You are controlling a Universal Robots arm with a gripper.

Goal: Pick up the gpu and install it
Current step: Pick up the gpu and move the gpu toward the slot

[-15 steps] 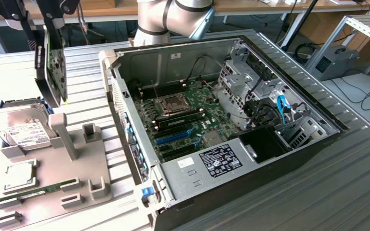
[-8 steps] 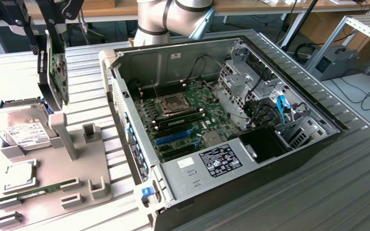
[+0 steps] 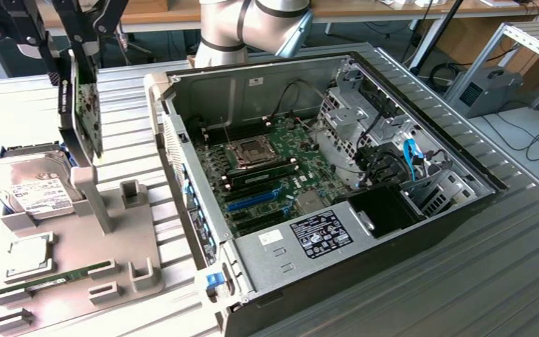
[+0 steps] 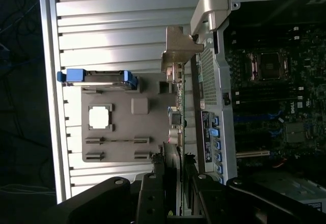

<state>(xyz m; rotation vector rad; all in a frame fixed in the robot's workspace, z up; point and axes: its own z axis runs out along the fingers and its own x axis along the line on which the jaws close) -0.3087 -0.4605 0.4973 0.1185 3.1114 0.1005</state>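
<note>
The gpu (image 3: 81, 112) hangs upright in the air at the exterior view's left, black on one face with green board along its edge. My gripper (image 3: 78, 31) is shut on its top edge. The card's lower end is well above the grey holder tray (image 3: 92, 246), clear of the tray's posts. In the wrist view the gpu (image 4: 178, 112) shows edge-on, its metal bracket (image 4: 178, 46) at the far end, with a black finger of my gripper (image 4: 174, 196) on either side of it. The open computer case (image 3: 194, 232) with its motherboard (image 3: 274, 158) lies beside the card.
The tray carries a silver hard drive (image 3: 31, 186) in a blue-edged bracket, a CPU (image 3: 31, 254) and a narrow green RAM stick (image 3: 50, 281). Blue expansion slots (image 3: 250, 201) sit on the motherboard. Drive cages and cables (image 3: 391, 158) crowd the case's far side. The case's tall wall (image 4: 209, 91) stands close to the card.
</note>
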